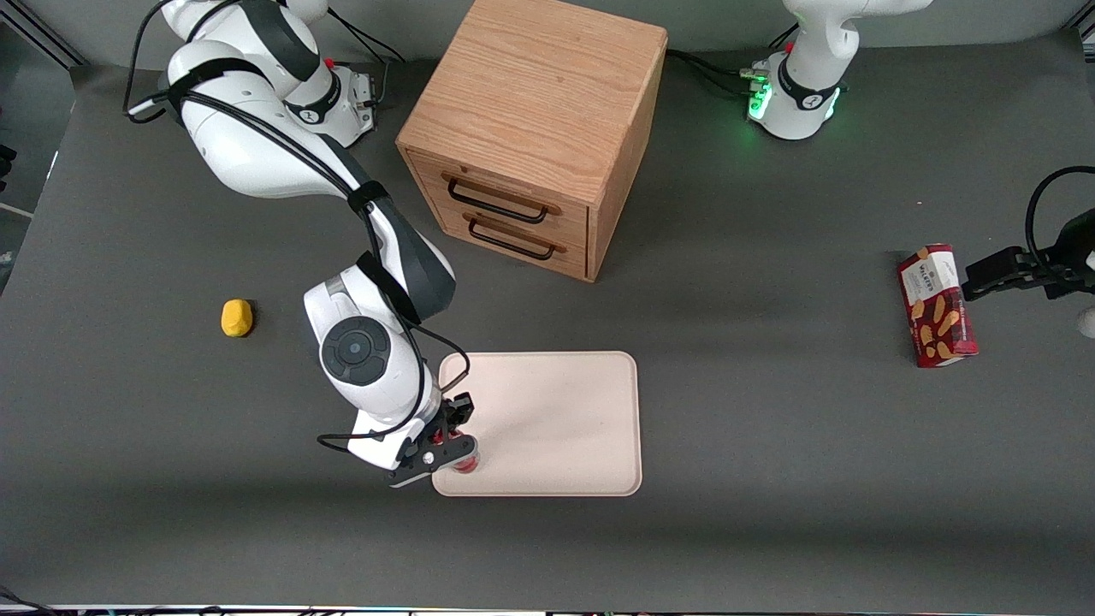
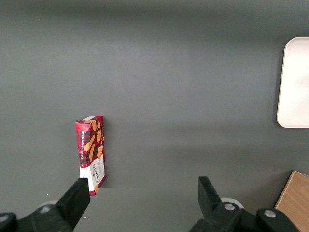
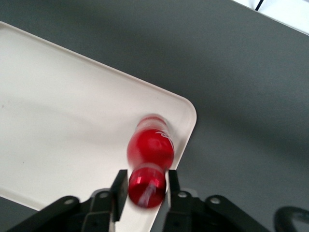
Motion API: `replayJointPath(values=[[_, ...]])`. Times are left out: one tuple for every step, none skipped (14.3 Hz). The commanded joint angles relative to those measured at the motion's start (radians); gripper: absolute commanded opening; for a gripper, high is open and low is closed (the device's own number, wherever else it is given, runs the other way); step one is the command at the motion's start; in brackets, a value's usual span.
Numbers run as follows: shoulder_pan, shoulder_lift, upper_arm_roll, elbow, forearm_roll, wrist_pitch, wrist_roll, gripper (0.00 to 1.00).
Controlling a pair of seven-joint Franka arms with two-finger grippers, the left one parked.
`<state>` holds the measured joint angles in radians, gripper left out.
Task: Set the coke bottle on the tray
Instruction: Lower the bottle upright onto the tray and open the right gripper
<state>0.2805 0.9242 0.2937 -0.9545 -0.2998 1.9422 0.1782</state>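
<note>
Red coke bottle (image 3: 150, 147), one only, standing on one cream-pink tray (image 1: 556, 411) at corner nearest front camera, toward working arm's end. One gripper (image 3: 144, 188) reaching down from bent right arm, fingers (image 3: 118, 191) closing narrowly around bottle's cap. Also sitting on table: one wooden two-drawer cabinet (image 1: 535, 128), one yellow lump (image 1: 237, 317), one red biscuit box (image 1: 937, 306).

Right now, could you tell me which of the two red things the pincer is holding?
The coke bottle, held at its cap by the pincer over the tray; the biscuit box lies untouched.
</note>
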Motion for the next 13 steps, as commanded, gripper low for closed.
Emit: replayJointPath(values=[[0.002,-0.002,0.005,0.01,-0.031,-0.005,0.063,1.0],[0.002,-0.002,0.005,0.01,-0.039,-0.005,0.064,1.0],[0.002,-0.002,0.005,0.01,-0.041,-0.005,0.064,1.0],[0.0,-0.002,0.005,0.01,-0.041,-0.003,0.063,1.0],[-0.001,-0.002,0.005,0.01,-0.041,-0.003,0.063,1.0],[-0.003,-0.002,0.005,0.01,-0.041,0.0,0.063,1.0],[-0.004,-0.002,0.005,0.01,-0.039,0.003,0.063,1.0],[-0.004,-0.002,0.005,0.01,-0.038,0.003,0.064,1.0],[-0.007,-0.007,0.005,0.01,-0.033,0.003,0.067,1.0],[-0.012,-0.016,0.005,0.01,-0.028,0.001,0.072,1.0],[-0.023,-0.036,0.005,0.008,-0.018,-0.011,0.093,1.0],[-0.041,-0.071,0.005,-0.012,-0.001,-0.038,0.122,1.0],[-0.053,-0.129,-0.001,-0.057,0.034,-0.078,0.135,1.0]])
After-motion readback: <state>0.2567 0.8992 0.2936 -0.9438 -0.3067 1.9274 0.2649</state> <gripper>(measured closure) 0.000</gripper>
